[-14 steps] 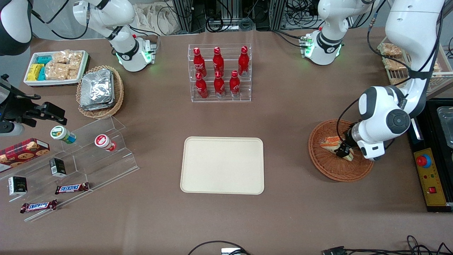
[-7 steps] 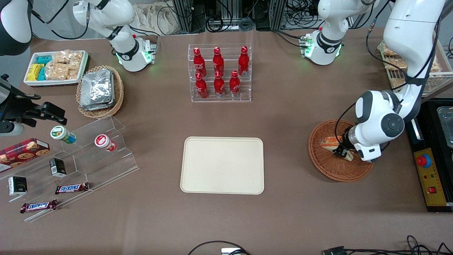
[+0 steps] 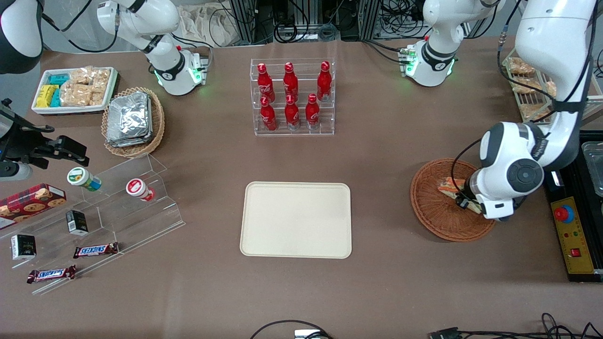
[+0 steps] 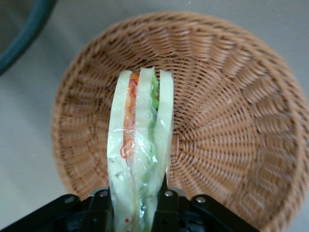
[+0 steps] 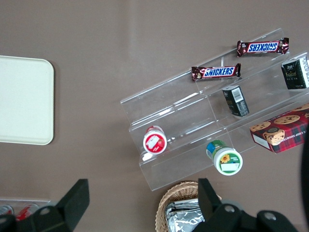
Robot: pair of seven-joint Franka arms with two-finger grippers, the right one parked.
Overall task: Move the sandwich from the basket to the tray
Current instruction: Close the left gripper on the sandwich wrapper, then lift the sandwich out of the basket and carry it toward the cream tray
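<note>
my gripper [image 4: 135, 203] is closed on the wide end of the sandwich [image 4: 140, 154], just above the basket [image 4: 231, 96], and i think it is light, soft and slippery in its wrap, so i hold gently across the bread.

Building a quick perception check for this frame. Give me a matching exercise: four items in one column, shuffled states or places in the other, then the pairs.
Items
1. sandwich
2. basket
3. tray
4. claw

States
A. cream, flat, nothing on it
B. shut on a wrapped wedge
C. reddish-brown wicker, below the wedge
D. held upright between two fingers

Pairs: 1-D, 2-C, 3-A, 4-B
</note>
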